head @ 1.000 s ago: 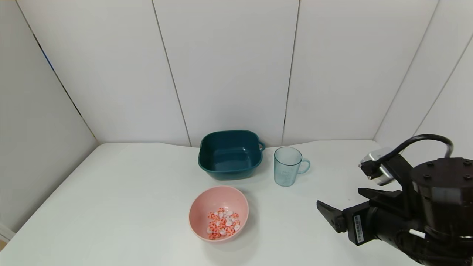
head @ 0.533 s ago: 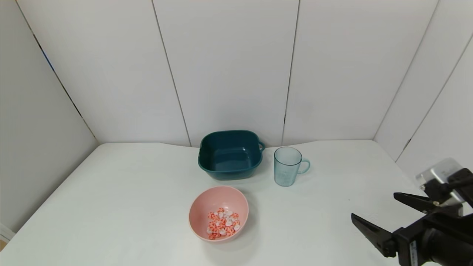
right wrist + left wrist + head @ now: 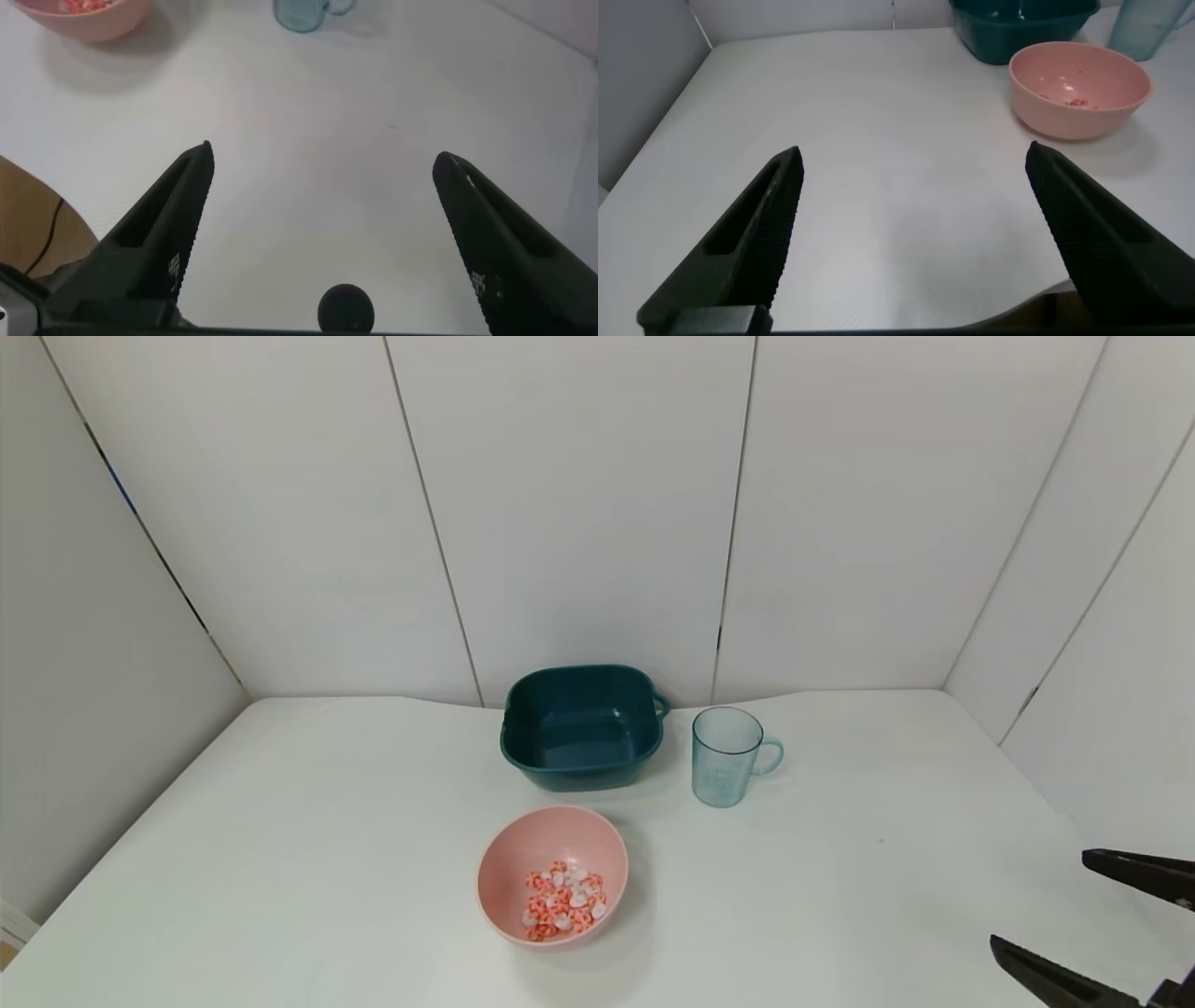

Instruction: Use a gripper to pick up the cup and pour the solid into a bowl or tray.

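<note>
Cup (image 3: 725, 757) stands upright on the counter (image 3: 327, 821), toward one o'clock from the pale-pink bowl (image 3: 553, 875), with its loop handle turned to three o'clock. It looks empty, which fits what the bowl holds: the solid (image 3: 563, 899), a small heap of orange-red and white pieces, lies in the bowl's near half. Judged from that, the pour seems done and the cup has been set down clear of the bowl so nothing gets knocked.

A dark teal tub (image 3: 581, 725) sits at twelve o'clock from the bowl, just beside the cup at its nine o'clock, and appears empty.

The right tool (image 3: 1097, 924) shows only as two dark fingertips at the five o'clock corner of the head view, spread wide with nothing between them and well apart from the cup. Its wrist view shows the cup (image 3: 304, 13) and bowl (image 3: 86, 15) far off beyond the open fingers, a placement that suits an arm parked out of the way.

The left tool (image 3: 915, 233) is likewise spread and empty, hanging over the near left part of the counter, with the bowl (image 3: 1080, 89) ahead of it; it seems idle.
</note>
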